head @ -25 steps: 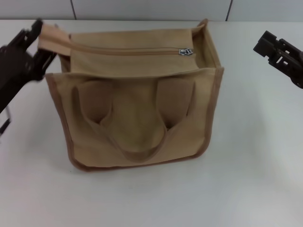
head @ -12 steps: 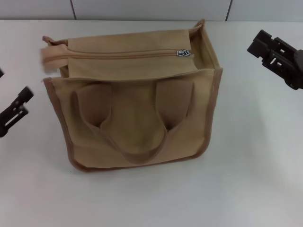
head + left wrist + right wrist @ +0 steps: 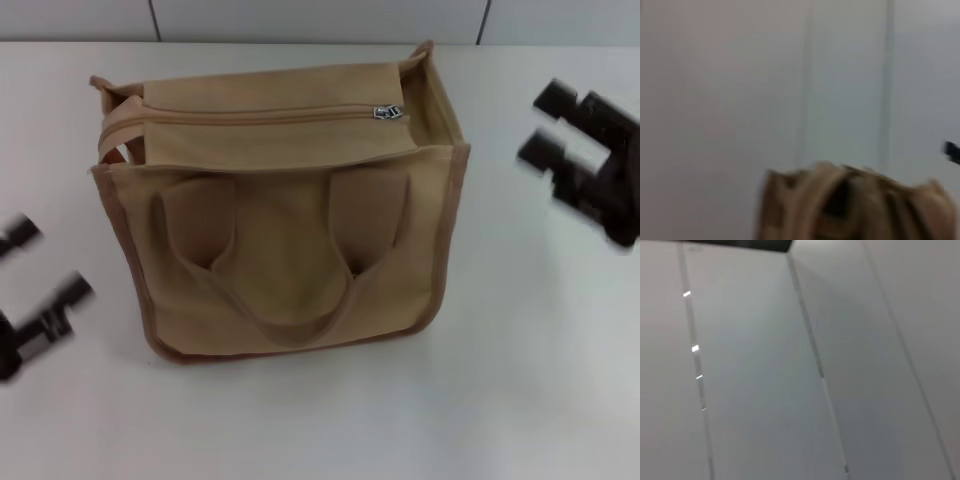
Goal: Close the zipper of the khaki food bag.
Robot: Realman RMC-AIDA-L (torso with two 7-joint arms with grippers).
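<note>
The khaki food bag (image 3: 290, 250) stands in the middle of the white table, its handles lying flat on the near side. The zipper (image 3: 260, 116) runs along its top panel, and the silver pull tab (image 3: 388, 111) sits at the zipper's right end. My left gripper (image 3: 42, 264) is open and empty, low at the left and clear of the bag. My right gripper (image 3: 541, 125) is open and empty, to the right of the bag and apart from it. The left wrist view shows the bag (image 3: 855, 205) blurred; the right wrist view shows only white panels.
The white table (image 3: 320, 420) extends all round the bag. A pale panelled wall (image 3: 300, 18) with dark seams runs along the back. A small dark shape (image 3: 952, 150) shows at the edge of the left wrist view; I cannot tell what it is.
My left gripper has let go of the bag's left end and moved away toward the near left. The fabric end has dropped back. My right gripper has shifted slightly nearer.
</note>
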